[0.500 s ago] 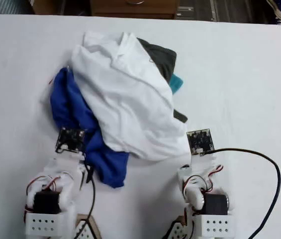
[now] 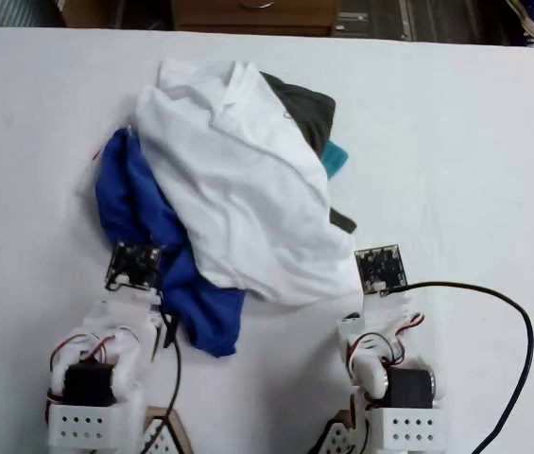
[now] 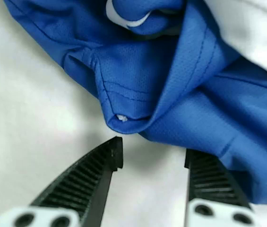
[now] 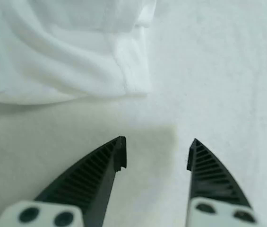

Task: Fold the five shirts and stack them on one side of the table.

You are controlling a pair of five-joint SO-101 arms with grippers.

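**Near.** The left hand [image 3: 153, 150] is spread wide and empty above the table [image 2: 474, 161]. Its tips stop just short of a turned-over hem corner of the blue shirt [image 3: 194, 109]. The right hand [image 4: 157, 144] is also wide and empty over bare table, near a lower corner of the white shirt [image 4: 62, 52] but apart from it.

**Middle.** The shirts lie in one loose heap at mid-table, none yet folded. The blue shirt is crumpled on the left arm's side. The white shirt is draped across it and over most of the heap.

**Far.** A dark shirt [image 2: 306, 106] and a scrap of a teal shirt [image 2: 335, 157] emerge from under the white one. A fifth garment cannot be made out.

**Handling, as judged.**
- All are light, limp fabric that will sag, stretch and drag its neighbours when lifted.
- The blue shirt looks like a smooth mesh knit and may slip in a shallow pinch.
- The white shirt lies on top, so it is the likely one to separate first.
- Sound grasp points are the stitched edges: hem corners, such as those before each hand, or shoulder seams.
- A pinch should take one garment only, with the two hands on opposite corners so the cloth hangs flat.
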